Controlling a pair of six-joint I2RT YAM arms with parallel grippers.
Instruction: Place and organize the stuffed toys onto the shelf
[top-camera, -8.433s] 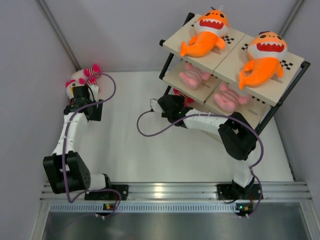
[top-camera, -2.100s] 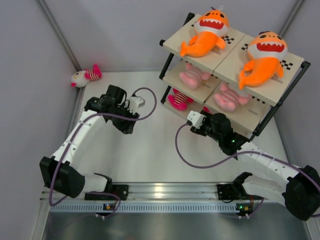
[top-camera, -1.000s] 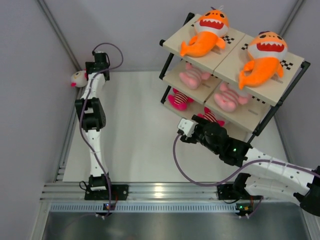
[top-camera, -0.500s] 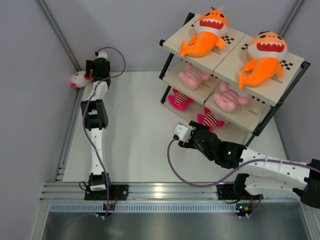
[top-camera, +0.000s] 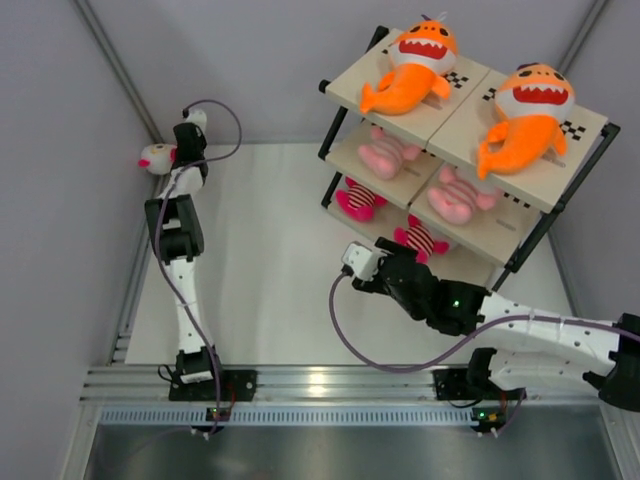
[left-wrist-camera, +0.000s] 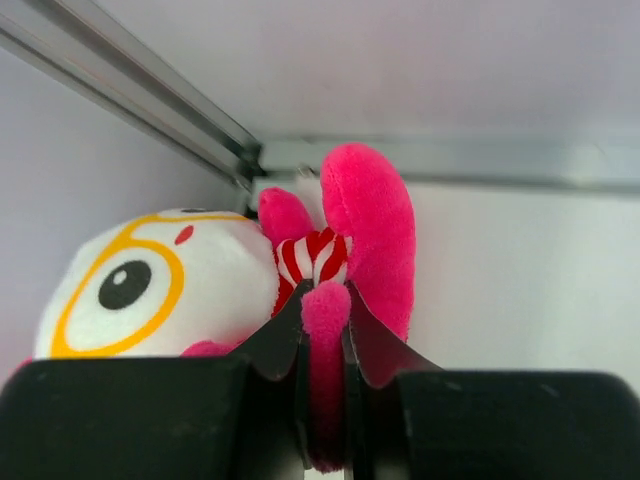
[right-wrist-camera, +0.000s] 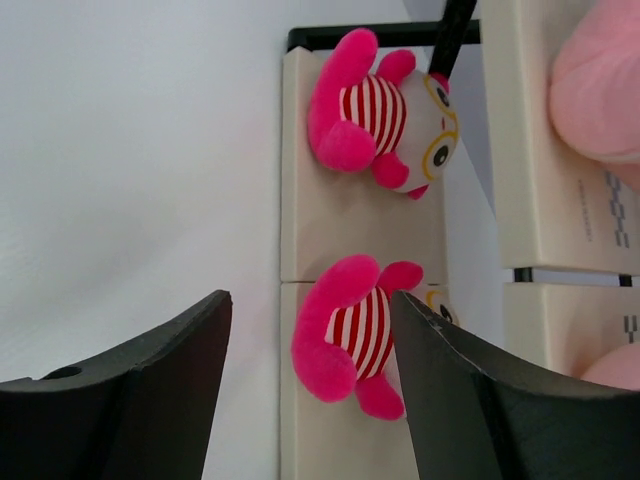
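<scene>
Worktop (top-camera: 270, 290), white and matt, enclosed by plain grey walls (top-camera: 250, 60); metal posts (top-camera: 112, 58) run up the corners, and a ribbed aluminium rail (top-camera: 330, 384) crosses the bottom of the overhead frame, carrying both arm bases. At upper right stands the shelf (top-camera: 345, 88), with checker strips (top-camera: 456, 79) on its top boards: orange sharks (top-camera: 412, 65) on the top tier, pale pink dolls (top-camera: 388, 153) on the middle tier, two striped dolls (right-wrist-camera: 385, 120) side by side on the lowest board. At upper left, in the worktop's far corner against the wall, is a third striped doll (left-wrist-camera: 170, 290); the left gripper (left-wrist-camera: 325, 330) is pinched closed on one of its pink limbs, probably a leg. The right gripper (right-wrist-camera: 310, 296) hangs right of centre, near the lowest tier, fingers spread wide with nothing between them.
</scene>
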